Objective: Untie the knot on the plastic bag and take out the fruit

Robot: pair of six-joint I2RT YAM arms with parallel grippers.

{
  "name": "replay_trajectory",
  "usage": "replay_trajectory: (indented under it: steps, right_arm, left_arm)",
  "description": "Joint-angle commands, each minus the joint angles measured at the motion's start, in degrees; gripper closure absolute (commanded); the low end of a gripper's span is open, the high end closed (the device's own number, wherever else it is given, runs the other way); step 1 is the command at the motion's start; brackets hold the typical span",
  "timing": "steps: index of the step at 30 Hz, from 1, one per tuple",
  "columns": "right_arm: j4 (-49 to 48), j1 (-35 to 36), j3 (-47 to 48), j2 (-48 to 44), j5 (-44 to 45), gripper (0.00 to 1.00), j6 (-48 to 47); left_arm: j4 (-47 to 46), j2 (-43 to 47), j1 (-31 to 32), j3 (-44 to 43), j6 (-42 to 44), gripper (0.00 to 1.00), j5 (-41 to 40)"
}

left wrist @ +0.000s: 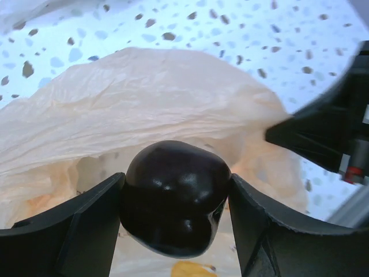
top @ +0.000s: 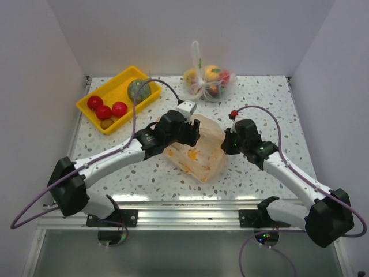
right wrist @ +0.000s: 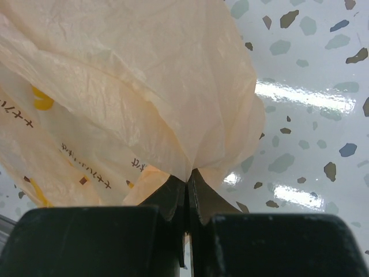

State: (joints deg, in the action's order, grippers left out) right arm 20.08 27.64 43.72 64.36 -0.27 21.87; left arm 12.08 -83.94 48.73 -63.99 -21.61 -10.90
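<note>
Desk [top: 271,109]: speckled white top.

Plastic bag [top: 199,158]: peach-orange, crumpled, orange prints. It lies mid-desk and is the reference for every position below.

Yellow tray [top: 105,85]: well apart from the bag, behind it and to its left.

Clear bag [top: 207,81]: knotted, with fruit inside. It sits behind the plastic bag, apart from it.

Left gripper [top: 193,131] [left wrist: 176,199]: over the bag's far left part. The jaws are clamped on a dark fruit [left wrist: 173,196], one on each side. The bag's film lies just behind and below the fruit; I cannot tell whether they touch.

Right gripper [top: 228,141] [right wrist: 187,190]: at the bag's right edge. The jaws are pressed together, pinching a gathered fold of the bag's film.

Green fruit [top: 138,89]: in the tray, at the end farthest behind the bag.

Three red fruits [top: 104,108]: clustered in the tray, left of the bag.

Brown fruit [top: 106,123]: in the tray, just beside the red ones.
</note>
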Motion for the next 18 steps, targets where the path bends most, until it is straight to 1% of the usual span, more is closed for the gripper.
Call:
replay_trajectory:
  steps: [1,2,3,5,6,8,9,10,11,12,14,15,17,18]
  right_arm:
    - [-0.8,0.0,-0.3,-1.3,2.2,1.0,0.8]
    - [-0.9,0.0,-0.4,-1.3,2.6,1.0,0.9]
    - [-0.9,0.0,-0.5,-1.3,3.1,1.0,0.9]
    - [-0.9,0.0,-0.7,-1.3,3.6,1.0,1.0]
    - [-0.9,0.0,-0.8,-1.3,4.0,1.0,1.0]
    - [-0.8,0.0,-0.9,-1.4,4.0,1.0,1.2]
    - [-0.8,0.0,-0.8,-1.5,3.8,1.0,1.2]
    - [-0.9,0.0,-0.9,-1.6,3.8,1.0,1.2]
    - [-0.7,0.0,-0.8,-1.8,3.9,1.0,1.2]
    - [-0.7,0.0,-0.9,-2.0,4.0,1.0,1.1]
    - [-0.7,0.0,-0.9,-2.1,4.1,1.0,0.9]
    - [-0.5,0.0,-0.9,-2.2,4.1,1.0,0.9]
    - [-0.7,0.0,-0.8,-2.2,4.0,1.0,0.9]
    - [-0.7,0.0,-0.7,-2.4,3.8,1.0,0.9]
  left_arm:
    - [3.2,5.7,0.0,-1.0,0.8,0.62,10.6]
    - [3.9,6.7,0.0,-1.6,1.5,0.62,13.7]
    - [5.2,8.6,-1.0,-2.7,1.7,0.62,14.6]
    - [6.6,10.3,-2.8,-4.1,2.0,0.62,14.9]
    - [8.4,11.3,-5.5,-5.7,2.0,0.62,14.7]
    - [10.2,11.7,-8.8,-7.1,2.7,0.62,11.3]
    - [11.8,11.6,-12.0,-8.4,3.1,0.62,9.2]
    - [12.6,11.3,-13.6,-9.2,3.4,0.62,6.2]
    - [13.2,10.5,-15.3,-10.4,3.7,0.62,5.5]
    - [13.5,10.0,-19.2,-10.8,3.8,0.62,4.9]
    - [12.9,8.5,-23.1,-11.3,3.5,0.62,5.1]
    - [11.1,8.1,-27.1,-11.2,3.3,0.63,5.8]
    - [8.6,6.1,-30.8,-10.4,1.5,0.63,6.1]
    - [6.4,5.0,-34.4,-10.3,0.9,0.63,6.2]
